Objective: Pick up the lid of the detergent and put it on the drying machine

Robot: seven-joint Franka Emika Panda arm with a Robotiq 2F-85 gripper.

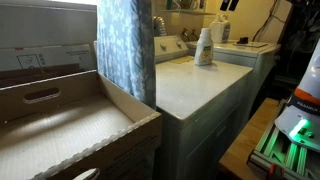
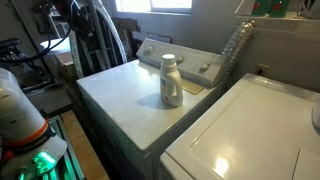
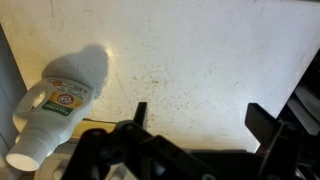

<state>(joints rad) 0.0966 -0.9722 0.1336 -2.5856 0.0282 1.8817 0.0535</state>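
Observation:
The detergent (image 2: 171, 83) is a whitish bottle with a yellow-orange label. It stands upright on the flat top of the white drying machine (image 2: 115, 95) in both exterior views, and shows in the other one too (image 1: 204, 47). The small pale lid (image 2: 168, 59) sits on its neck. In the wrist view the detergent (image 3: 65, 98) lies at the left, with the lid (image 3: 24, 155) at the lower left corner. My gripper (image 3: 200, 118) is open and empty above the bare machine top (image 3: 190, 50), to the right of the bottle and clear of it.
A second white machine (image 2: 250, 135) stands beside the drying machine. A raised console with a dial (image 2: 195, 62) is behind the bottle. Another bottle (image 1: 222, 30) stands further back. A curtain (image 1: 125, 45) and a large cardboard box (image 1: 70, 130) are nearby. The robot's base glows green (image 1: 295, 130).

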